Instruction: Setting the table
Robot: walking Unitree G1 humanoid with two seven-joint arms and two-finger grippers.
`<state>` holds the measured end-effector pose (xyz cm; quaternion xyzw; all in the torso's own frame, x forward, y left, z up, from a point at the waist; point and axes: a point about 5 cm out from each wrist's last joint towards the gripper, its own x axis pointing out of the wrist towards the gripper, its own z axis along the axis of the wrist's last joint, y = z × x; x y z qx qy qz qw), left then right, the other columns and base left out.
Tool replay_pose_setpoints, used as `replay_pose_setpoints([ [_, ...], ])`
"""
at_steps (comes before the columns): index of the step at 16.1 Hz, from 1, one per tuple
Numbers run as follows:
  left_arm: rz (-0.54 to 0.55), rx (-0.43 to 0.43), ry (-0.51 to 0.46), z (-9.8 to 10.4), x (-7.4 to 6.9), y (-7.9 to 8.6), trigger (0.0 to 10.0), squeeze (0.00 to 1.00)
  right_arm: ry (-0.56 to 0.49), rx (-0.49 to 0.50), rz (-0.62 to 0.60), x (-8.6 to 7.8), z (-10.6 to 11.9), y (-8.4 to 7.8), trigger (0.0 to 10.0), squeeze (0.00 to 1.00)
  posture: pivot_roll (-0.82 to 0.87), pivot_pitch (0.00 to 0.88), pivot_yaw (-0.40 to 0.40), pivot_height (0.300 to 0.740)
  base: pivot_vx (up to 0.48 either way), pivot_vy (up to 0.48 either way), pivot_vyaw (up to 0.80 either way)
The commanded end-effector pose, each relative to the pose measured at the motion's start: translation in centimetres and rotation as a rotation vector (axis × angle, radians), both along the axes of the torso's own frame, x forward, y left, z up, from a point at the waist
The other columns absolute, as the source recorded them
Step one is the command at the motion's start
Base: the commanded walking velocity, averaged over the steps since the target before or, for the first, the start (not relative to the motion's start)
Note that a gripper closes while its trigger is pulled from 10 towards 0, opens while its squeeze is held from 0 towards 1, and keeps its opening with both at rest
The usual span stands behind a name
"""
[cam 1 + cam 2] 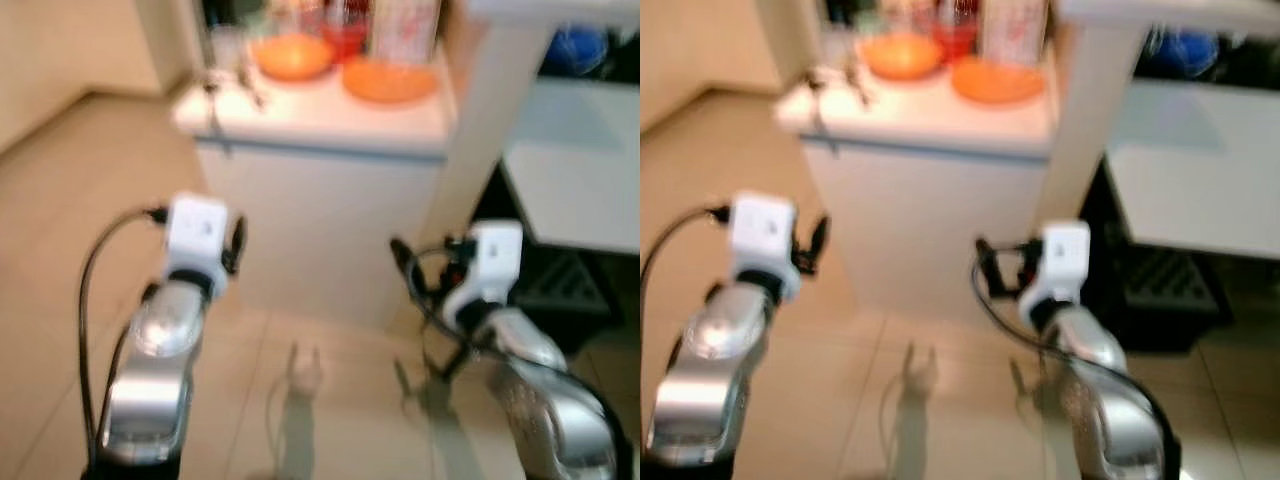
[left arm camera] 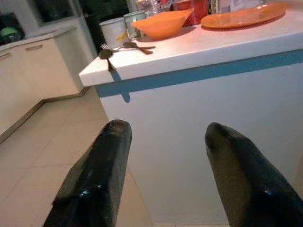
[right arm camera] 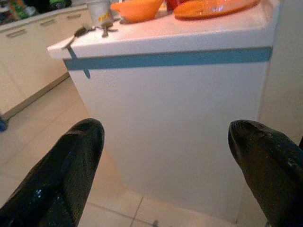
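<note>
An orange bowl [image 1: 292,56] and an orange plate [image 1: 390,80] sit on a white counter [image 1: 330,120] ahead of me. Spoons and a fork [image 2: 124,47] lie near the counter's left corner, one spoon [image 2: 107,56] hanging over the edge. A white mug [image 2: 113,31] stands behind them. My left gripper [image 2: 165,137] is open and empty, held slightly above the counter top's height in front of the counter. My right gripper [image 3: 165,137] is open wide and empty, also slightly above the counter top's height.
A red container [image 2: 191,9] and a carton [image 1: 405,30] stand behind the plate. A white pillar [image 1: 490,130] rises right of the counter, with a dark crate [image 1: 560,290] and white table [image 1: 580,170] beyond. Cream cabinets [image 2: 33,71] line the left. Tiled floor [image 1: 60,220] is open on the left.
</note>
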<state>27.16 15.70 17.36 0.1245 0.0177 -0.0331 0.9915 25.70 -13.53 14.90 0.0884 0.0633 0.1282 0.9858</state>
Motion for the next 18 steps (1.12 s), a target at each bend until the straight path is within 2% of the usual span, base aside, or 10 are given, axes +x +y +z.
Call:
replay_pose_setpoints([
  [1,0.003,0.006,-0.008,0.4,0.0,0.3,10.0,1.0,-0.02,0.011,0.004,0.0,0.6,0.2,10.0,0.0,0.02,0.0,-0.016,0.74,0.0,0.48,-0.8],
  [5,0.009,0.007,-0.011,0.6,0.0,0.4,10.0,1.0,-0.02,0.013,0.005,0.1,0.6,0.2,10.0,0.0,0.02,0.0,-0.018,0.74,0.0,0.48,-0.8],
  [8,0.072,0.011,-0.101,1.5,0.1,0.8,10.0,1.0,-0.02,0.012,0.007,0.2,0.6,0.2,10.0,0.0,0.02,0.0,-0.023,0.74,0.0,0.32,-0.8],
  [9,0.081,0.001,-0.098,1.5,0.1,0.8,10.0,0.96,-0.022,0.011,0.006,0.3,0.6,0.2,10.0,0.0,0.02,0.0,-0.023,0.74,0.0,0.0,-0.59],
  [10,0.077,0.002,-0.095,1.5,0.1,0.8,10.0,0.0,-0.027,0.007,0.005,0.4,0.7,0.1,10.0,0.0,0.02,0.0,-0.025,0.74,0.0,0.0,0.0],
  [11,0.077,0.035,-0.087,1.3,0.1,0.7,10.0,0.0,-0.04,0.003,0.008,0.6,0.9,0.1,10.0,0.0,0.03,0.0,-0.028,0.74,0.0,0.0,0.0],
  [13,0.103,0.06,-0.145,1.6,0.1,0.7,10.0,0.0,-0.054,-0.003,0.011,0.9,1.2,0.1,10.0,0.0,0.03,0.0,-0.032,0.74,0.0,0.0,0.0],
  [18,0.112,0.044,-0.169,1.9,0.1,0.8,10.0,0.0,-0.124,-0.048,0.068,1.8,2.7,0.8,10.0,0.0,0.04,0.0,-0.044,0.74,0.293,0.0,0.12],
])
